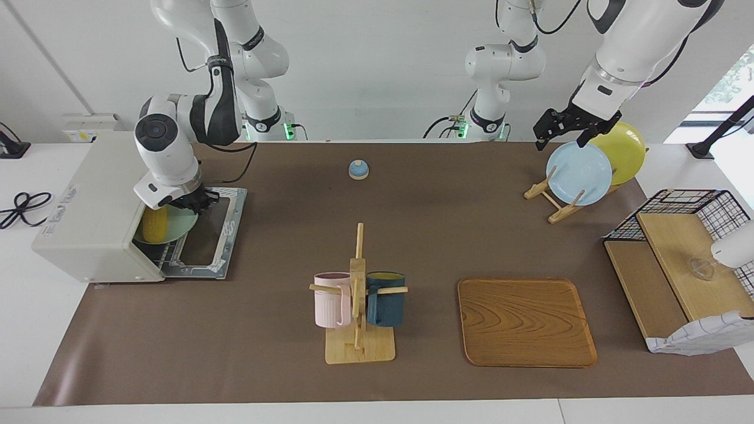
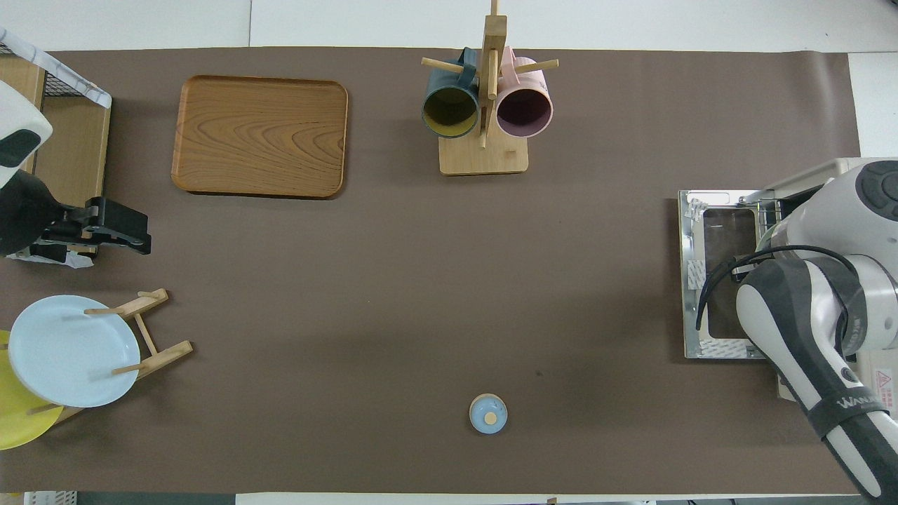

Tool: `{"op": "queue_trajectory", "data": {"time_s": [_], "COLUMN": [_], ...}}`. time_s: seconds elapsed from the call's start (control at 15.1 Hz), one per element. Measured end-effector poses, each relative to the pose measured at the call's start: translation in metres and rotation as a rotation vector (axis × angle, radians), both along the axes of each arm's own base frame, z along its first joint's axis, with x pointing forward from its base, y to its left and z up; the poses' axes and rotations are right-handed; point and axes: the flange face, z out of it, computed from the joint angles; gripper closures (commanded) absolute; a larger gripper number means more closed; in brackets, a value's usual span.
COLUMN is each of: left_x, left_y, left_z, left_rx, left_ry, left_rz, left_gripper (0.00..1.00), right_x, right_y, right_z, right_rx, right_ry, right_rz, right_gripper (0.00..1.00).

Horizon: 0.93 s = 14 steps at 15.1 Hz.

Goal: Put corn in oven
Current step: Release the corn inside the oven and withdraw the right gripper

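Facing view: the right tool [image 1: 197,203] sits at the mouth of the oven [image 1: 97,218], above the lowered glass door [image 1: 206,241], with its fingertips pressed together on the rim of a pale green plate [image 1: 177,227]. The corn [image 1: 155,225] lies on that plate, which is partly inside the oven cavity, over the wire rack. In the overhead view the right arm covers most of the oven opening, so the corn and the grip cannot be read there; only the open door [image 2: 722,280] shows clearly. The left tool [image 1: 574,126] hangs in the air over the plate stand at the left arm's end of the surface, its fingers spread wide and holding nothing; this arm waits. A light blue plate [image 1: 579,174] and a yellow plate [image 1: 624,150] stand upright in that stand. A mug rack [image 1: 358,312], a wooden tray [image 1: 526,322] and a small blue knob-topped lid [image 1: 358,169] also rest on the surface.
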Motion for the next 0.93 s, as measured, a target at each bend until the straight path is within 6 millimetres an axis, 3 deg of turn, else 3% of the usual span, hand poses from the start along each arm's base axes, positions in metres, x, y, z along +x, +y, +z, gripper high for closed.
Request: {"op": "queue_trajectory", "data": {"time_s": [0.26,0.4,0.53,0.73,0.93], "left_x": [0.0,0.0,0.0,0.0,0.0], "left_y": [0.0,0.0,0.0,0.0,0.0], "left_z": [0.0,0.0,0.0,0.0,0.0], "left_rx": [0.0,0.0,0.0,0.0,0.0], "left_ry": [0.0,0.0,0.0,0.0,0.0], "left_rz": [0.0,0.0,0.0,0.0,0.0], "left_gripper": [0.0,0.0,0.0,0.0,0.0], "right_x": [0.0,0.0,-0.001,-0.003,-0.004], "right_y": [-0.001,-0.003,-0.004,-0.013,-0.026], "right_z": [0.0,0.0,-0.001,-0.002,-0.002], "right_rx": [0.003,0.006,0.009,0.01,0.012], "right_ry": [-0.001,-0.001,0.0,0.002,0.002], "right_rz": [-0.005,-0.01,-0.016,-0.034,-0.046], "right_gripper": [1.0,0.83,0.76,0.76,0.68]}}
